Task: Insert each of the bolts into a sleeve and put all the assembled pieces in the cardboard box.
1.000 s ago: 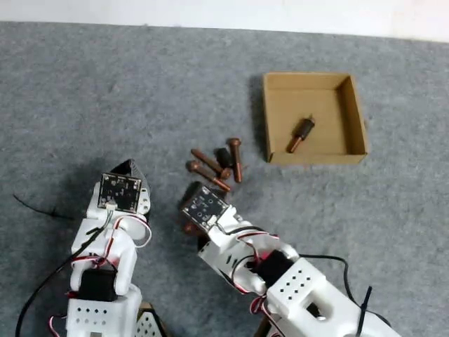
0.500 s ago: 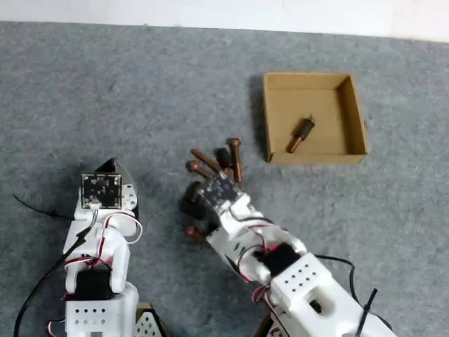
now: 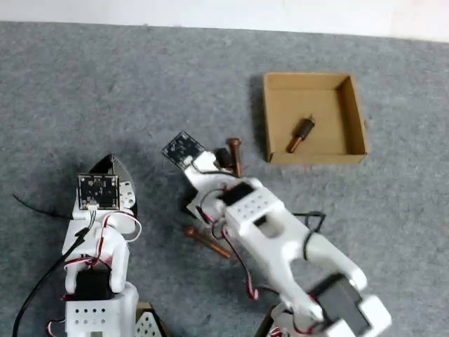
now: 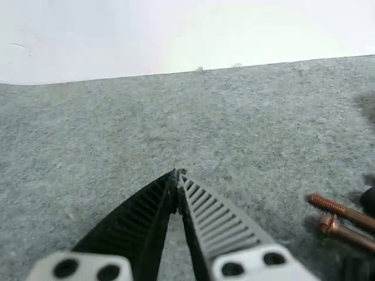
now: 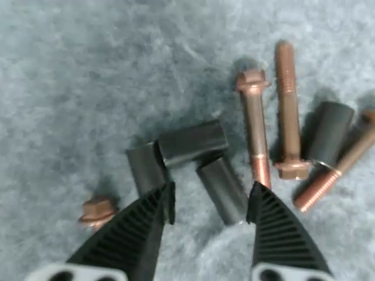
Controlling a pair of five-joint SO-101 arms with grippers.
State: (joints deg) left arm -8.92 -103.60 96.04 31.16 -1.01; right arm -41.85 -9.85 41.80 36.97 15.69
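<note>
Right claw (image 5: 212, 190), spread wide, straddles a dark sleeve (image 5: 221, 184) whose long axis slants between the jaws, bolts (image 5: 255, 126) just beside. Left claw (image 4: 177, 174), pressed together, hangs farther off over the desk (image 4: 117, 117). Cardboard box (image 3: 309, 159) lies beyond the pile.

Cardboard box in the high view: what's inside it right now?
Inside the brown cardboard box lies one copper bolt in a dark cylindrical sleeve, resting on the floor. The sleeve covers part of the bolt.
</note>
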